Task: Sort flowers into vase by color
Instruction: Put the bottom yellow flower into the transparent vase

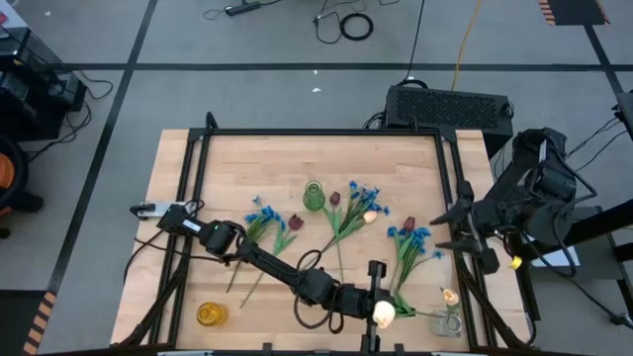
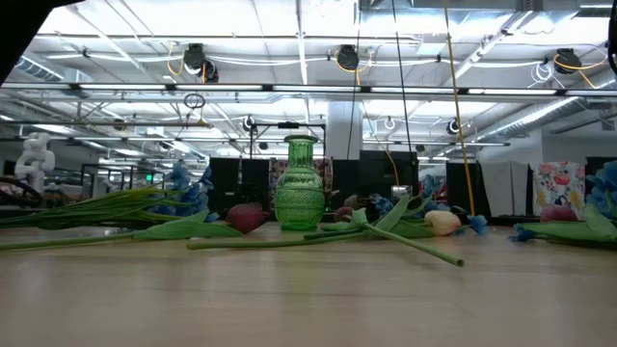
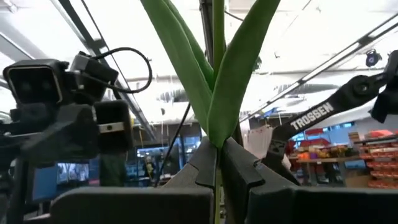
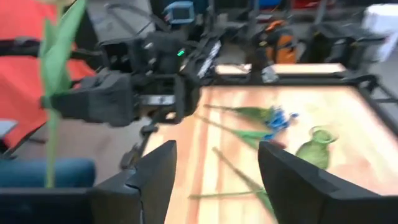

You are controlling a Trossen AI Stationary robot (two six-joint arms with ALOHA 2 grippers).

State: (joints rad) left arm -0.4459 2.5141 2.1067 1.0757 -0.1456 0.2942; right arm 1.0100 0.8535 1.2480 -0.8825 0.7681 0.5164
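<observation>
My left gripper (image 1: 368, 309) is near the table's front edge, shut on a cream-yellow tulip (image 1: 384, 314). Its green stem and leaves (image 3: 214, 68) rise past the fingers. A clear vase (image 1: 447, 321) at the front right holds one cream tulip (image 1: 450, 297). A green vase (image 1: 314, 196) stands mid-table and a yellow vase (image 1: 211, 314) at the front left. Blue blossoms, dark red tulips and a cream tulip (image 1: 370, 217) lie on the wood on their stems and leaves. My right gripper (image 1: 465, 237) hangs open at the table's right edge, holding nothing. My left gripper pinches the tulip's stem (image 3: 217, 152) between its two fingers, just below where the leaves split off. The fingers slant upward and the stem runs on up between them. The flower is lifted clear of the table, with its blossom above the gripper.
The upright black bar beside the tulip is part of my left gripper. Black frame rails (image 1: 198, 178) run along the table's sides. A dark box (image 1: 450, 107) sits behind the far edge. Bare wood lies between the yellow vase and my left gripper.
</observation>
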